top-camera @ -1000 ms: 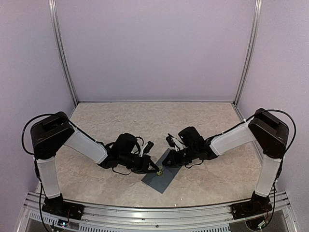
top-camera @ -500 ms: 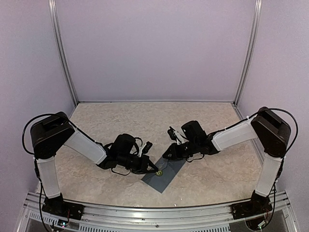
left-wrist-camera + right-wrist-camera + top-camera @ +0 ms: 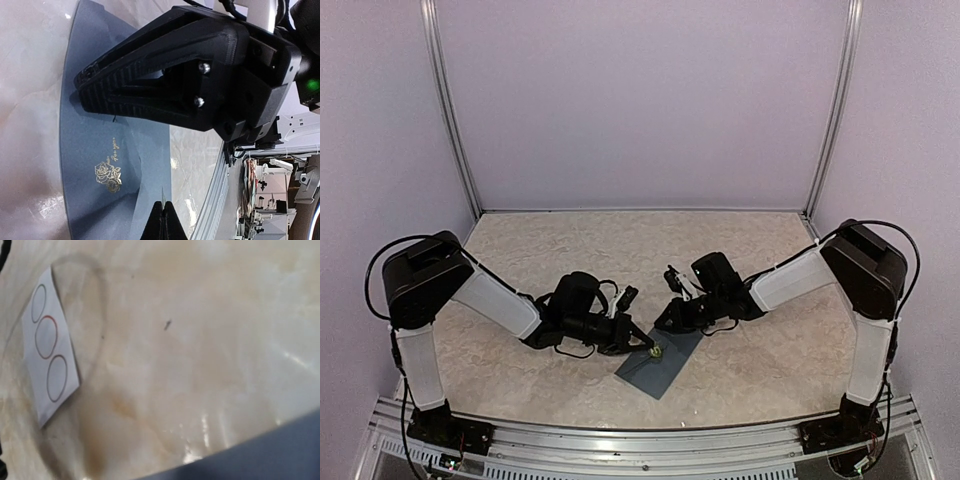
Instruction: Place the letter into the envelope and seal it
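Envelope: the envelope (image 3: 665,370) is dark slate-blue paper. It lies flat and aslant on the table (image 3: 200,340), near the front edge, between the two arms.
Flap: it looks folded down, with a gold rose printed (image 3: 108,176) on the face. No letter shows outside the envelope, so I judge sealing to be near its end.
Handling: probably light, thin and bendy. It is likely to skate on the smooth table and crease if pinched hard.
Where to hold: pin it flat with a fingertip near one end, or press on the rose. To lift it, nip a long edge or a corner, not the middle.
Left gripper: the left gripper (image 3: 162,220) has its jaws closed tip to tip. The seal sticker is still at their tips. The tips are over the envelope's face, in from its long edges.
Right gripper: the right gripper (image 3: 84,87) is low over the envelope's far half, pointing across it. The pictures do not show how far apart its jaws stand, or whether they touch the paper.
Beyond: a white sticker strip (image 3: 50,347) with three circles lies on the table, well apart from the envelope's corner.
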{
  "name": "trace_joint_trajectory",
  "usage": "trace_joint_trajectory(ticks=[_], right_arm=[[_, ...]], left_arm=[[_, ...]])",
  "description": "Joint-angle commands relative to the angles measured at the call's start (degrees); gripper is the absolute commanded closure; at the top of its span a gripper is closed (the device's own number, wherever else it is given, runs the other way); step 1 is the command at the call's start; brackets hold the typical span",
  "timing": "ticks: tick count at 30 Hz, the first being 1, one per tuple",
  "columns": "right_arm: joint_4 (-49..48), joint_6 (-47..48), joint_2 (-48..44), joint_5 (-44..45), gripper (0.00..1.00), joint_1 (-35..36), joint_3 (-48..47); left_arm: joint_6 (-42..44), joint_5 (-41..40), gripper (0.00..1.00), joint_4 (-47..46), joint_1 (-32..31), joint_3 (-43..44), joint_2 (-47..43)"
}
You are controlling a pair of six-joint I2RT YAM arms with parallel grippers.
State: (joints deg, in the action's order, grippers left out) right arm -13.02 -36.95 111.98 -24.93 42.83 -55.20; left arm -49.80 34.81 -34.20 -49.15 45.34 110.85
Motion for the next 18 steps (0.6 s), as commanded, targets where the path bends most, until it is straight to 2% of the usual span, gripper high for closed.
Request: trace_joint_trajectory(ticks=[1, 11, 18], right_arm=[[0.4, -0.3, 1.8, -0.2, 0.88, -0.5, 1.0], [0.6, 0.1, 2.2, -0.3, 0.88, -0.5, 0.5], [0.2, -0.2, 2.4, -0.5, 0.88, -0.5, 0.7]], left_arm=[[-1.3, 1.7, 1.00, -3.1, 0.0, 2.6, -0.4], [-0.6, -0.3, 1.00, -3.4, -0.2, 5.7, 3.5], [2.3, -2.9, 1.00, -0.3, -0.7, 6.4, 6.1]])
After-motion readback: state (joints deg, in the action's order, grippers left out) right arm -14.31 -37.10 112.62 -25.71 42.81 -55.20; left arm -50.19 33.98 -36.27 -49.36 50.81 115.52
